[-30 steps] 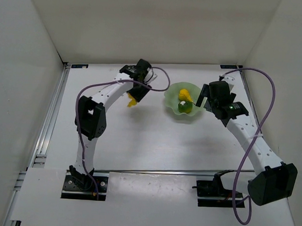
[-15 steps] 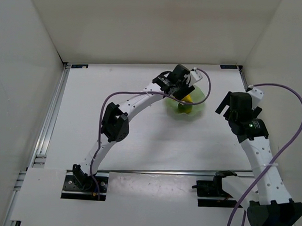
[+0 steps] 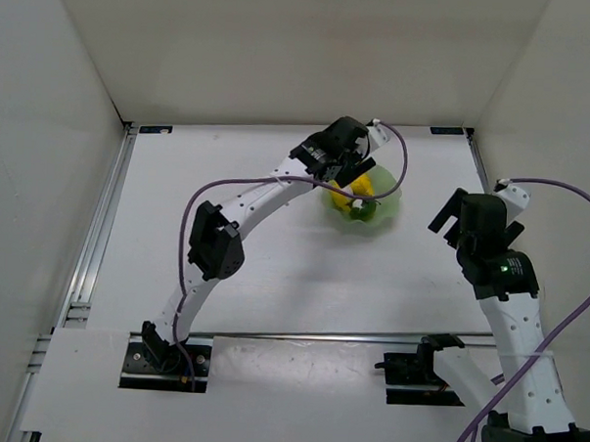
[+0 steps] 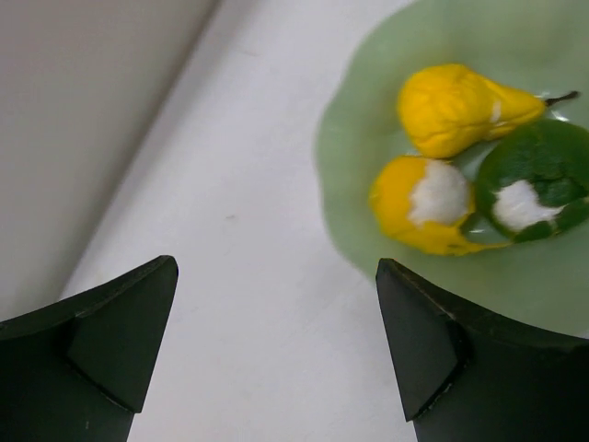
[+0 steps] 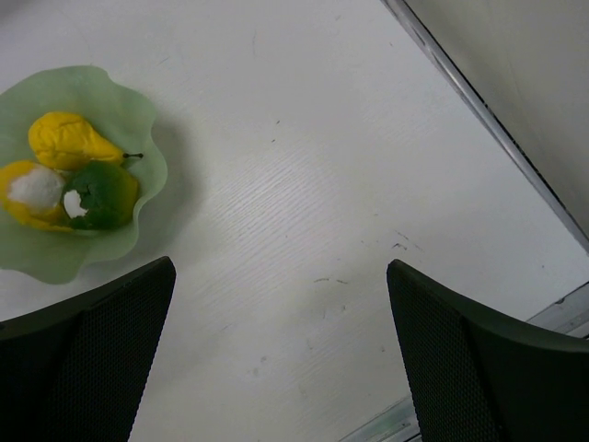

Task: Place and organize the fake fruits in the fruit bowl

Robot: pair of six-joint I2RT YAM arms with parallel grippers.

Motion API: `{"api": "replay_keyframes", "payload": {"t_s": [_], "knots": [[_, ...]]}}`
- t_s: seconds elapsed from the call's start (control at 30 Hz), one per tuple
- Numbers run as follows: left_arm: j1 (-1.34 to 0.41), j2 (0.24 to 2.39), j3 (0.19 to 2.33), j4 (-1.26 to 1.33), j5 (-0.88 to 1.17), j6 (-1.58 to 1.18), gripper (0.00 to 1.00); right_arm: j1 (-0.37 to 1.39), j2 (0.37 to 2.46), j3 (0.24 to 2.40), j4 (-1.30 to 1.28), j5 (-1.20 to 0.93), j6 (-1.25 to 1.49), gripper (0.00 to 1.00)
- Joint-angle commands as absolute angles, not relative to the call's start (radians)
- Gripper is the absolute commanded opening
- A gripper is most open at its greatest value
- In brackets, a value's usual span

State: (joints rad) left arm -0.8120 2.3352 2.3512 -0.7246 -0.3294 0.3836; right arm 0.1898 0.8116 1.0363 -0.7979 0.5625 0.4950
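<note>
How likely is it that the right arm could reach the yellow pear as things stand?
Probably yes: the open right gripper faces the fruit bowl across bare table and the yellow pear lies uncovered, though the left gripper hovers nearby.

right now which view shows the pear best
Left wrist: the pear is large and whole, stem included. Right wrist shows it whole but small. Top: just a tiny yellow blob by the left arm.

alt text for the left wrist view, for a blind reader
A yellow pear, a rounder yellow fruit and a dark green fruit lie clustered in a pale green fruit bowl at upper right. The left pincer hangs open and empty over the white table beside it.
</note>
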Motion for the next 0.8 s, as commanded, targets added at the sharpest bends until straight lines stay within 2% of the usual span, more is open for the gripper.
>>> {"api": "replay_keyframes", "payload": {"t_s": [0.0,0.17,0.27,0.33,0.43,0.57,0.77], "knots": [[-0.792,2.094,2.278,-0.696,-0.517,0.434,1.0,0.187,0.81,1.039,-0.834,0.5,0.531,1.0],[-0.58,1.777,1.927,-0.696,-0.57,0.301,1.0,0.177,0.822,0.98,-0.871,0.443,0.566,1.0],[-0.346,1.604,1.72,-0.736,-0.571,0.195,1.0,0.163,0.796,0.928,-0.884,0.431,0.575,1.0],[-0.148,1.522,1.575,-0.773,-0.494,0.151,1.0,0.152,0.786,0.905,-0.884,0.391,0.559,1.0],[0.077,1.369,1.346,-0.799,-0.422,0.181,1.0,0.134,0.785,0.881,-0.884,0.358,0.549,1.0],[0.238,1.257,1.129,-0.851,-0.422,0.204,1.0,0.133,0.796,0.841,-0.884,0.324,0.558,1.0],[0.268,1.19,0.959,-0.956,-0.337,0.204,1.0,0.133,0.796,0.851,-0.865,0.289,0.568,1.0]]}}
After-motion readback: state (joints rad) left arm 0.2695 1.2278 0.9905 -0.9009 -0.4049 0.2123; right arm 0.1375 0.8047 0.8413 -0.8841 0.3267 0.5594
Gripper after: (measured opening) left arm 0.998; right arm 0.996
